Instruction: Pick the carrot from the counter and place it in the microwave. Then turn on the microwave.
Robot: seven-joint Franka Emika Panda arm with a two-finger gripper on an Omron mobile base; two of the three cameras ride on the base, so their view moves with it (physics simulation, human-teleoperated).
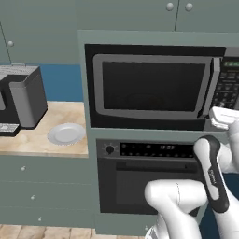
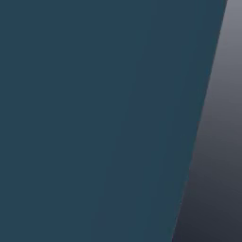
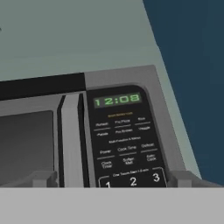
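Microwave (image 3: 65, 131) door shut; open tool (image 3: 111, 179) faces keypad (image 3: 127, 144), apart.

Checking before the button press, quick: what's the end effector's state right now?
End effector: open, holding nothing, fingertips spread wide in front of the microwave keypad.

Beige counter (image 1: 42, 140) with a round grey plate (image 1: 66, 133) and coffee machine.
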